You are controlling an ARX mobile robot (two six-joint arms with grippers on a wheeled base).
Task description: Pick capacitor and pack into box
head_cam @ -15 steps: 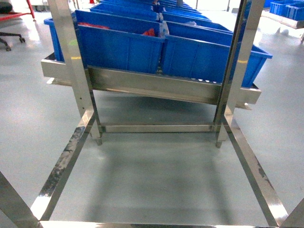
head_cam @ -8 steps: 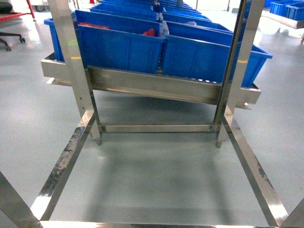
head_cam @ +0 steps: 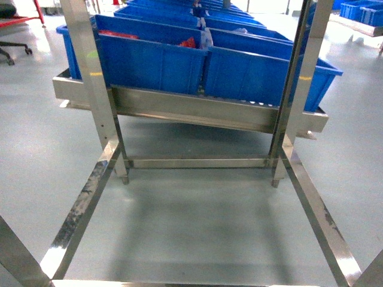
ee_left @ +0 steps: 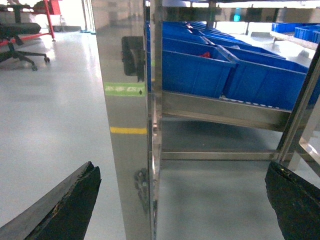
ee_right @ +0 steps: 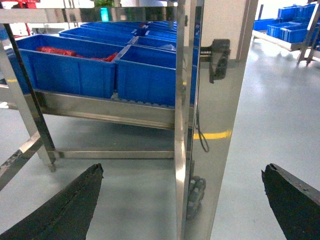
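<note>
Several deep blue plastic bins [head_cam: 152,57] sit in rows on a tilted, polished stainless-steel rack shelf [head_cam: 191,107], some holding red items [head_cam: 188,42]. Shiny square steel uprights [head_cam: 90,72] stand close ahead of both wrist cameras, blocking only a narrow part of the way forward. Below the shelf, smooth grey floor [head_cam: 197,221] lies open between low steel rails. Left end effector [ee_left: 182,200] has its dark, worn fingers spread wide; right end effector [ee_right: 180,200] likewise gapes, holding nothing. Neither capacitor nor pink box appears in any view.
</note>
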